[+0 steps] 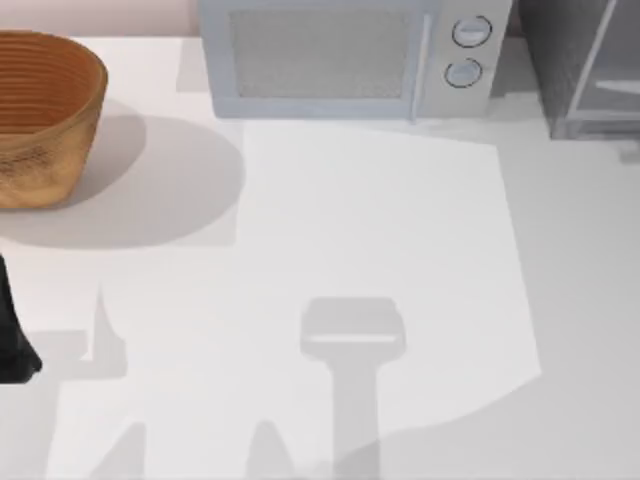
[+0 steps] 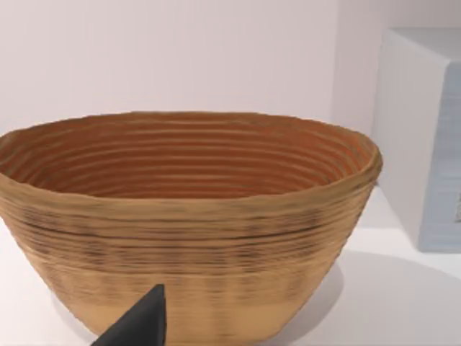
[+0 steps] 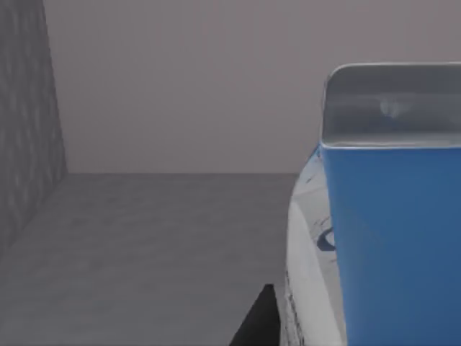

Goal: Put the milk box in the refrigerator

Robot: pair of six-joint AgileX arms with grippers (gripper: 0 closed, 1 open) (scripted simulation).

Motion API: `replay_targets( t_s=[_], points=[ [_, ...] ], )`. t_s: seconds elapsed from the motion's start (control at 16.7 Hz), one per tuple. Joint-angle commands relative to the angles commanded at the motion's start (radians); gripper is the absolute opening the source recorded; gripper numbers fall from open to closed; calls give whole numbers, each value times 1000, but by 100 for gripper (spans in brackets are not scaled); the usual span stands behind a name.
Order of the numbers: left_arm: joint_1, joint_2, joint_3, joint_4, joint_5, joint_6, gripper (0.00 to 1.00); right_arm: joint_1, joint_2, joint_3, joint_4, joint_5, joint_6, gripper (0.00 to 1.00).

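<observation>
Right gripper: we see one dark tip of it in the right wrist view, just beside the white side of the milk box. We cannot tell whether this claw clamps the carton or stands apart from it. Left gripper: one dark tip shows in the left wrist view, low in front of the basket. Its state cannot be told either. We find the left arm parked at the left edge of the top view.

White table: it carries all the furniture along its far edge. Refrigerator: a dark grey cabinet with a pale metallic frame, at the far right corner of the table. Microwave: a light grey box with two round knobs, at the far middle, just left of the refrigerator. Its pale side wall also appears beside the basket in the left wrist view. Basket: a brown ribbed bowl at the far left, well apart from the refrigerator.

Milk box: upright and very close to the right wrist camera, with a blue face and a white side bearing blue print. Around it we see a grey floor, a dark grey mottled side wall and a pale back wall. We cannot tell whether the carton rests on that floor.
</observation>
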Motion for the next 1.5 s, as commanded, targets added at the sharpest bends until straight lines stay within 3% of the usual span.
replay_targets(
  t_s=[1.5],
  points=[
    [0,0,0,0,0,0,100,46,236,552,-315,52,0,0]
  ],
)
